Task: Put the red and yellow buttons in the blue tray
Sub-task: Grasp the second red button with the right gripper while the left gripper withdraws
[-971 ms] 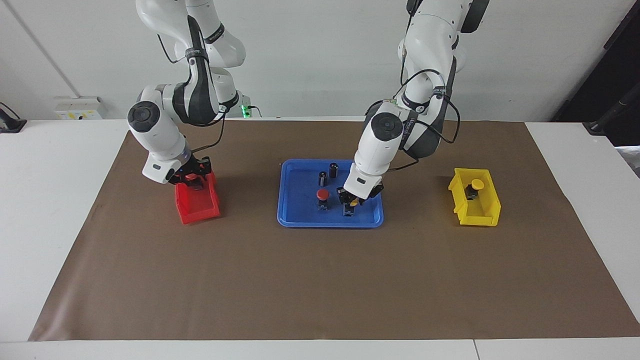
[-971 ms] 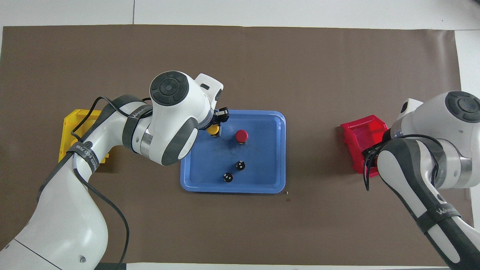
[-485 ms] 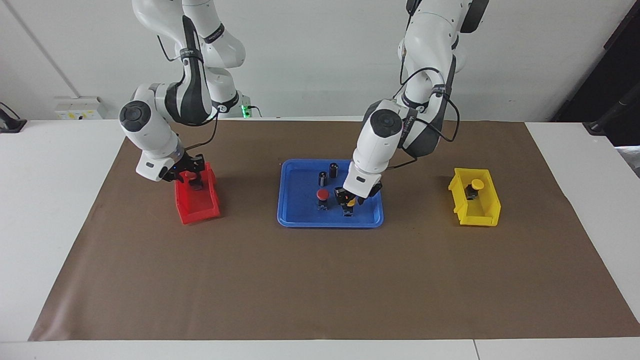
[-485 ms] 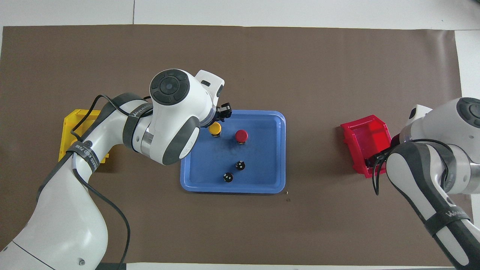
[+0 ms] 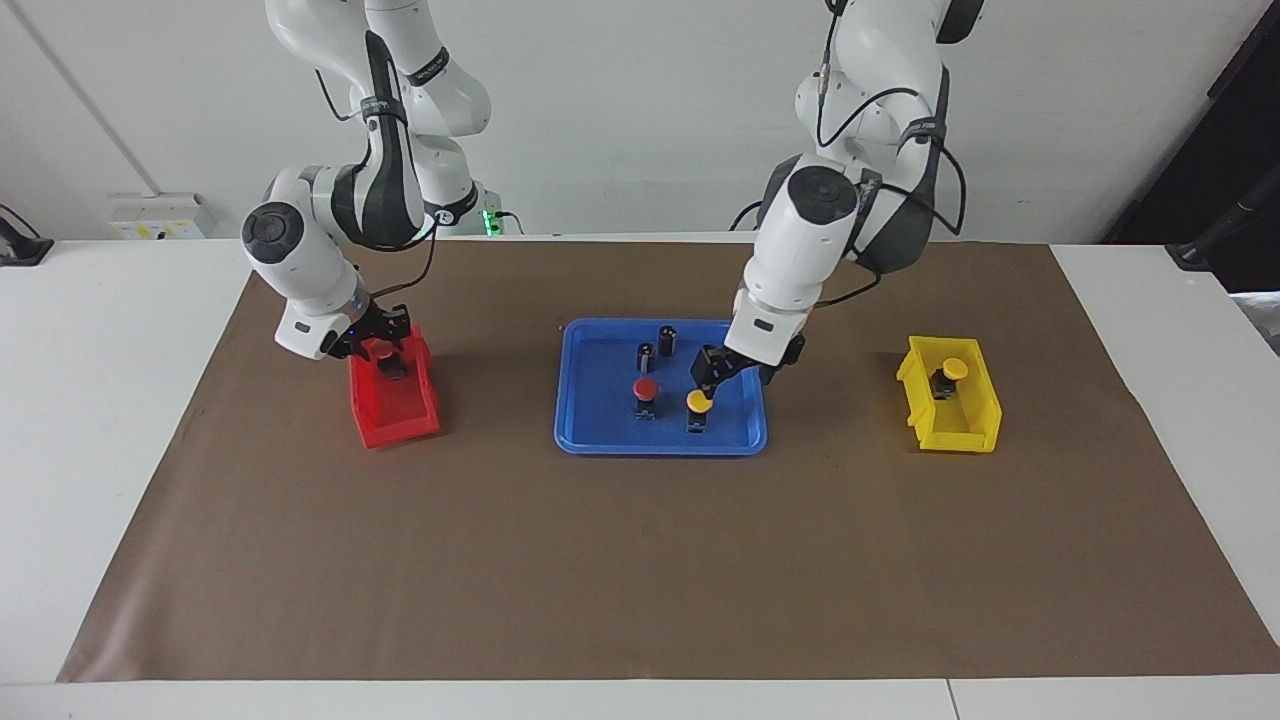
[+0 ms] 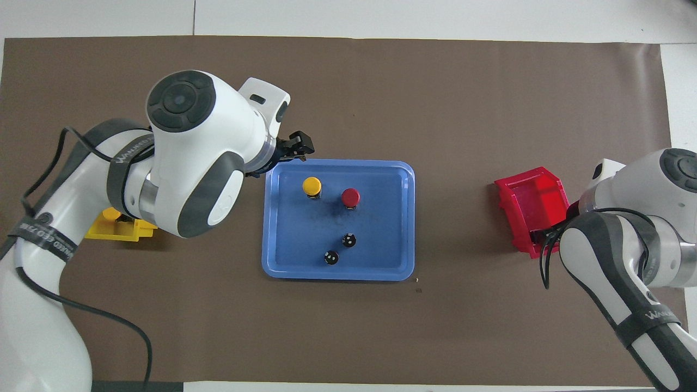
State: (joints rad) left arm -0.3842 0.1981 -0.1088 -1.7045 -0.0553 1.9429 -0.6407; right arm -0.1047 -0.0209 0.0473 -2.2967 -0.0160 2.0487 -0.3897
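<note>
Brown paper covers the table; mid-table, the blue tray [image 5: 578, 436] holds a yellow button [image 5: 697, 402] (released), the left gripper [image 5: 722, 371] open above it; the right gripper [image 5: 375, 345] grips a red button [image 5: 381, 350].

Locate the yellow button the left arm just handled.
The yellow button stands in the blue tray, beside the red button toward the left arm's end, farther from the robots than the two black cylinders. The left gripper hangs just above it.

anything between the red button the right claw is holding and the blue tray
Nothing visible does. The right claw grips the red button over the red bin; only bare brown mat lies between that bin and the blue tray.
</note>
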